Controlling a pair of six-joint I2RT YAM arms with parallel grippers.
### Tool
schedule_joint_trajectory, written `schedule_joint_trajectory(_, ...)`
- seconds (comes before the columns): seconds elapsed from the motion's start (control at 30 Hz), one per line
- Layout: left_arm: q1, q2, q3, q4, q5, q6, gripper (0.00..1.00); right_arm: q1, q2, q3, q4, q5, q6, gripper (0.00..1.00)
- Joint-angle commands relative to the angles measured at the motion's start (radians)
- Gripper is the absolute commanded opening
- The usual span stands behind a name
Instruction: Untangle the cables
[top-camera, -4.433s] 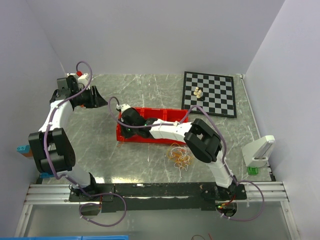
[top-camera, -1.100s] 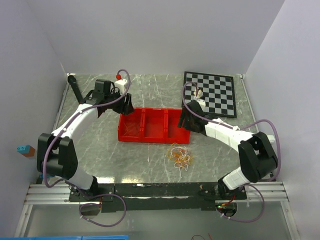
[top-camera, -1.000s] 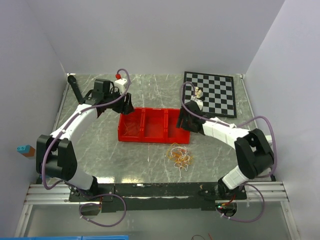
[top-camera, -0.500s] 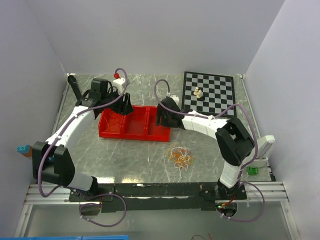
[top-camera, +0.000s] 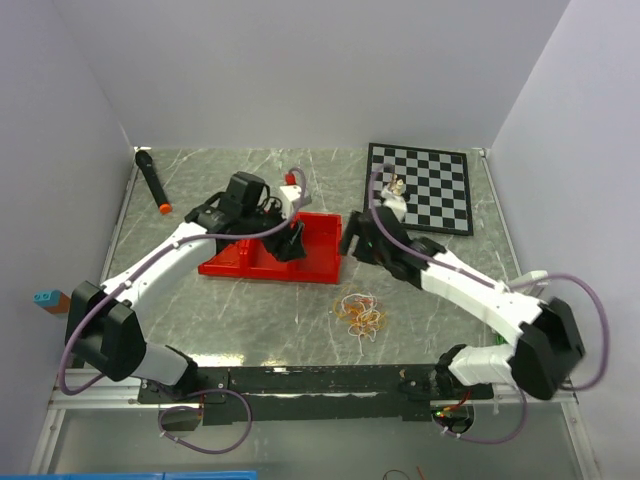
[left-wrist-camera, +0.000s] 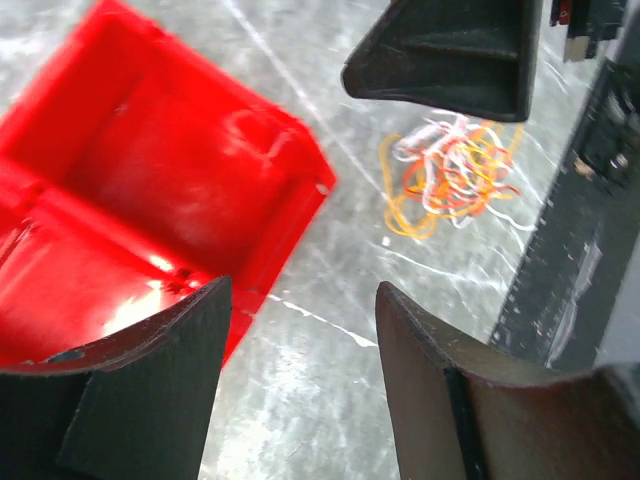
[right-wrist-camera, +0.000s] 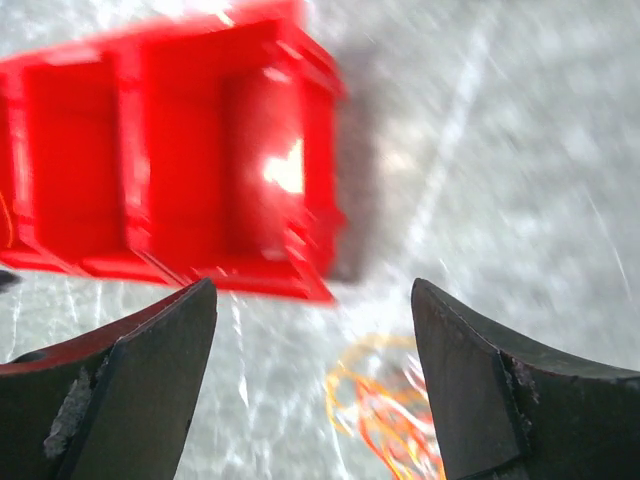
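The cables (top-camera: 362, 315) lie as one small loopy clump of orange, yellow, red and white strands on the marbled tabletop, in front of the red bin (top-camera: 262, 252). My left gripper (top-camera: 294, 243) hangs over the bin's right part. In the left wrist view it (left-wrist-camera: 300, 300) is open over bare table beside the bin's corner (left-wrist-camera: 150, 190), and the cables (left-wrist-camera: 452, 172) lie beyond it. My right gripper (top-camera: 351, 238) hovers just right of the bin. In its own view it (right-wrist-camera: 312, 295) is open and holds nothing, with the cables (right-wrist-camera: 392, 420) low between its fingers.
A chessboard (top-camera: 420, 187) with a few pale pieces lies at the back right. A black marker (top-camera: 151, 181) with an orange tip rests at the back left. A small blue block (top-camera: 44, 297) sits at the left edge. The metal base rail (top-camera: 320, 380) runs along the near edge.
The red bin has slid left along the table. My left gripper swung right across the bin, and my right gripper drew back off its right end. Both sets of jaws have widened.
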Motion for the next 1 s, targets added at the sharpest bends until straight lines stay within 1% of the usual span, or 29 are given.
schedule_joint_trajectory(0.0,-0.021,-0.008,0.005,-0.029,0.059,0.059,0.64,0.005,-0.091,-0.166,-0.143,0.009,0.169,0.86)
schedule_joint_trajectory(0.13,-0.027,-0.001,0.004,-0.064,0.094,0.100,0.64,0.034,-0.105,-0.287,-0.102,-0.057,0.223,0.85)
schedule_joint_trajectory(0.2,-0.029,0.003,-0.002,-0.098,0.125,0.142,0.64,0.044,-0.084,-0.317,-0.033,-0.123,0.218,0.84)
schedule_joint_trajectory(0.3,-0.030,0.003,-0.019,-0.145,0.177,0.218,0.65,0.081,-0.048,-0.318,0.047,-0.186,0.203,0.82)
schedule_joint_trajectory(0.43,-0.067,0.009,-0.027,-0.195,0.189,0.300,0.65,0.114,-0.039,-0.318,0.164,-0.257,0.172,0.77)
schedule_joint_trajectory(0.63,-0.134,0.037,-0.032,-0.202,0.175,0.314,0.66,0.121,-0.039,-0.334,0.300,-0.356,0.136,0.75)
schedule_joint_trajectory(0.7,-0.145,0.054,-0.036,-0.207,0.177,0.315,0.65,0.123,-0.043,-0.320,0.270,-0.337,0.129,0.76)
schedule_joint_trajectory(0.8,-0.150,0.068,-0.054,-0.210,0.166,0.332,0.65,0.123,-0.091,-0.311,0.192,-0.268,0.117,0.79)
schedule_joint_trajectory(0.83,-0.151,0.071,-0.064,-0.211,0.168,0.337,0.65,0.124,-0.115,-0.305,0.154,-0.213,0.115,0.80)
schedule_joint_trajectory(0.97,-0.164,0.101,-0.101,-0.196,0.154,0.335,0.67,0.123,-0.240,-0.305,0.029,-0.091,0.128,0.82)
